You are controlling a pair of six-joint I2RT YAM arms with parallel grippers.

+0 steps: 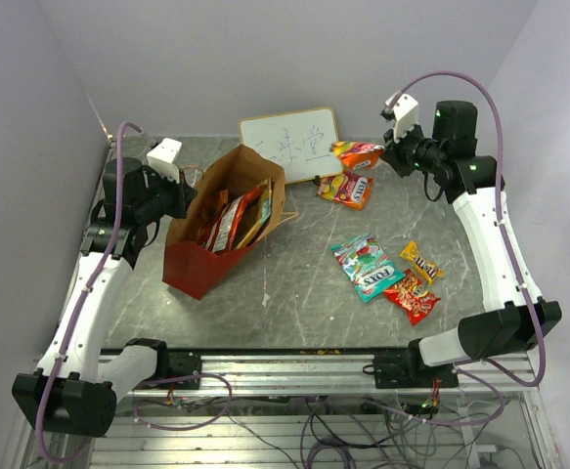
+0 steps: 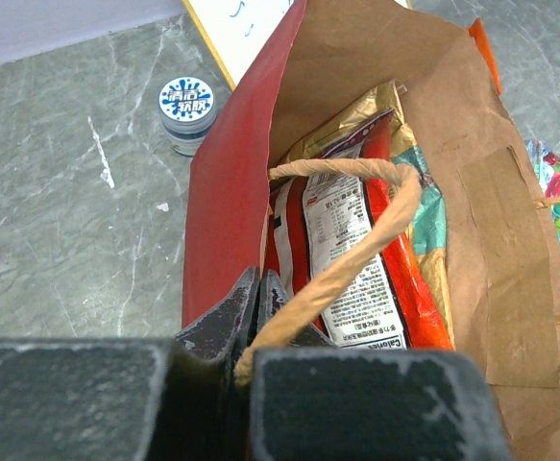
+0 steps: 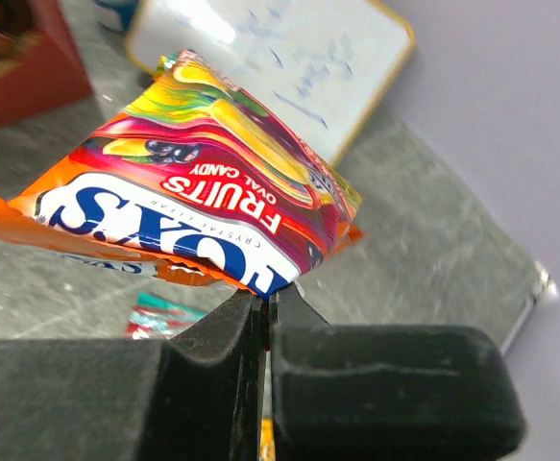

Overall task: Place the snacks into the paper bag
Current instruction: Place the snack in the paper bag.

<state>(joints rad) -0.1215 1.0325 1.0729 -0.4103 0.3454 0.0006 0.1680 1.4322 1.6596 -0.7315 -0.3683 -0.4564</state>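
Observation:
The paper bag (image 1: 198, 262), red outside and brown inside, leans open at the table's left. It holds a long red chip bag (image 2: 361, 252) and other packets. My left gripper (image 2: 257, 288) is shut on the bag's red near wall beside a twisted handle (image 2: 374, 240); in the top view it (image 1: 189, 192) is at the bag's left rim. My right gripper (image 3: 268, 298) is shut on a corner of a Fox's Fruits packet (image 3: 188, 192) and holds it above the table at the back right (image 1: 358, 153). Another Fox's packet (image 1: 346, 189) lies below it.
A teal packet (image 1: 367, 266), a yellow packet (image 1: 421, 261) and a red packet (image 1: 412, 299) lie front right. A small whiteboard (image 1: 290, 143) leans at the back. A small jar with a blue lid (image 2: 186, 110) stands behind the bag.

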